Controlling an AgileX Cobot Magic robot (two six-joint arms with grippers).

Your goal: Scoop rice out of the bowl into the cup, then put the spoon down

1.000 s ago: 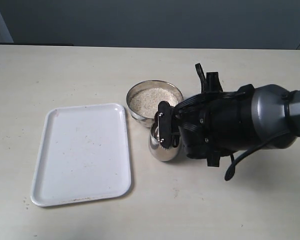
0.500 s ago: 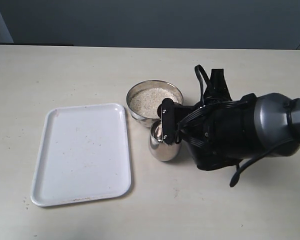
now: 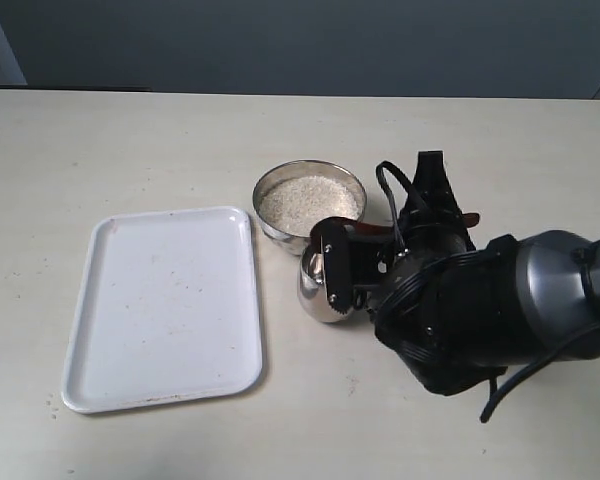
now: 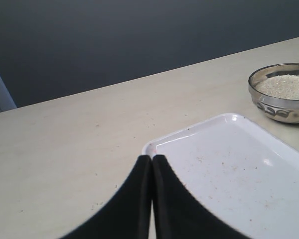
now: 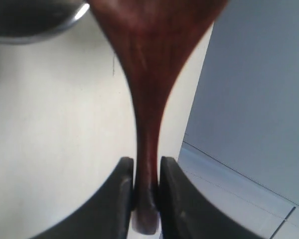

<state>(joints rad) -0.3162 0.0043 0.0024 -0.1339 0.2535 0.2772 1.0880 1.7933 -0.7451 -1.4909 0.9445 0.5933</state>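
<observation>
Rice point(image 3: 308, 198), a mass of small off-white grains, fills the round, shallow steel bowl point(image 3: 276, 226) near the middle of the pale table point(image 3: 100, 140), a little toward its far edge. Compared with a second ago, my right gripper has barely moved, but its wrist has turned. A strip of the dark reddish-brown wooden spoon point(image 5: 149, 74) now shows in the exterior view just right of the bowl, where the arm hid it before. Three things have not moved: the bowl, the small steel cup point(image 3: 311, 296) just beside it on the near side, and the white rectangular tray point(image 3: 165, 310) toward the left edge.

The right gripper point(image 5: 146, 172) is clamped on the tail of the spoon's slender handle, one finger on each side, with the oval end pointing away from the wrist. The black camera mount on its wrist hangs in front of the cup's mouth, so I cannot tell what the cup holds. The left gripper point(image 4: 152, 164) shows by a corner of the tray, jaws pressed together with nothing between them.
</observation>
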